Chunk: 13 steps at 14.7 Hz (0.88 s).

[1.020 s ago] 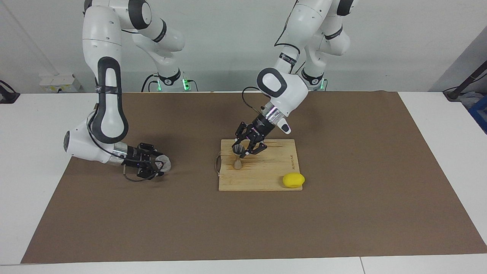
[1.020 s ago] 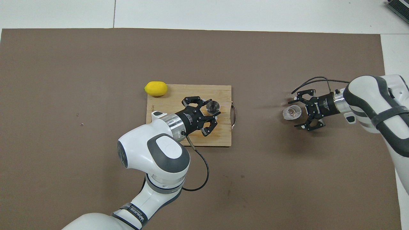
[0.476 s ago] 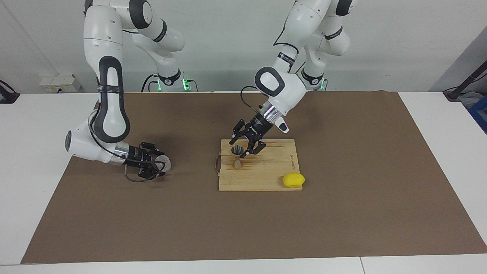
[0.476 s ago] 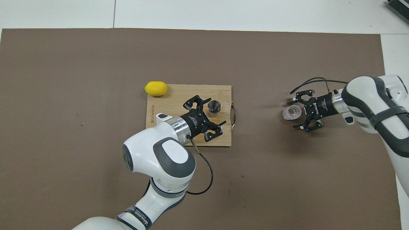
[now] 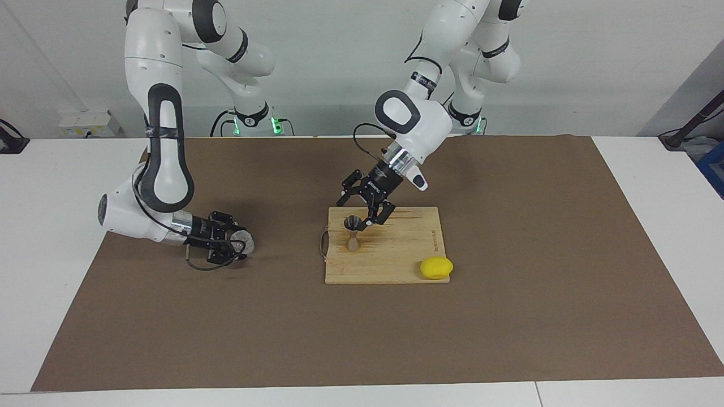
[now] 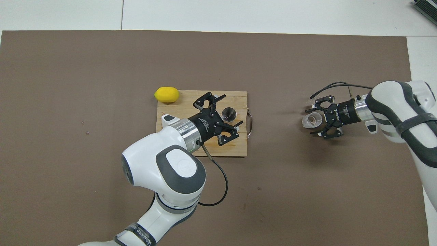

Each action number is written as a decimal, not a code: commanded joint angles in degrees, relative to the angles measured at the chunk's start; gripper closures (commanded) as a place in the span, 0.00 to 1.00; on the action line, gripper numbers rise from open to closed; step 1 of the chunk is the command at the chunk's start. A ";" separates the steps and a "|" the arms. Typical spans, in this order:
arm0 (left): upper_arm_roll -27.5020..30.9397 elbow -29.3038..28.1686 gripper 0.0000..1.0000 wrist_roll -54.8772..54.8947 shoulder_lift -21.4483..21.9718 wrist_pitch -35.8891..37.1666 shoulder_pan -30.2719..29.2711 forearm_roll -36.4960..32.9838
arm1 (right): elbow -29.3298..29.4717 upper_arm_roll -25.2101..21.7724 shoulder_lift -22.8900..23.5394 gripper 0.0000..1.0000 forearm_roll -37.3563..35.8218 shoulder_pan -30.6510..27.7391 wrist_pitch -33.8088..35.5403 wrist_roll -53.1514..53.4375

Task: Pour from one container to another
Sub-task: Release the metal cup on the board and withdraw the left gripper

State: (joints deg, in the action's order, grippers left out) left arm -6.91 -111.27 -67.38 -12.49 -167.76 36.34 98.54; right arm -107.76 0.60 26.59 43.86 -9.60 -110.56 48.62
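Metal jigger [image 5: 352, 233]: upright on the board [image 5: 396, 254], at the board's end toward the right arm, about midway between its near and far edges. Nothing touches it.
Left gripper [image 5: 357, 212]: spread wide, in the air over the jigger and the board's nearer edge, tilted down toward it.
Change, left: a second ago this gripper sat low with the jigger's upper cone between its fingers. It has since lifted, and the jigger has not moved.
Reading: jigger placed and let go, so the receiving vessel looks ready. Left arm seems to be clearing out.
Cup [image 5: 244, 242]: on the brown mat [image 5: 509, 254] toward the right arm's end of the table, well apart from the board, a little farther from the robots than the jigger. Stands upright. Contents too small to tell.
Right gripper [image 5: 240, 246]: low at the mat, tilted about halfway between level and straight down, with the cup at its tip. Whether it has the cup clamped I cannot tell.
Change, right: barely any. Arm and cup are where they were a second ago.
Lemon [image 5: 436, 267]: at the board's corner farthest from the robots, toward the left arm's end. Not involved.
Stage: pour not begun. Cup must be gripped, lifted and carried over to the jigger.
Risk: small jigger mouth and narrow waist, so a nudge could tip it.
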 commanded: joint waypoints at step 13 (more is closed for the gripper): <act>0.58 12.20 0.00 -8.21 1.25 47.50 -28.25 -55.68 | 0.61 -0.16 -6.20 0.81 0.87 8.88 -8.26 16.48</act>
State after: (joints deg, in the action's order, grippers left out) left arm -5.79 -103.54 -74.92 -8.68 -124.75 9.83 51.07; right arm -107.11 0.68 21.96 44.29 -3.36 -116.68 60.45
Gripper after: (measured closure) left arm 0.000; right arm 0.489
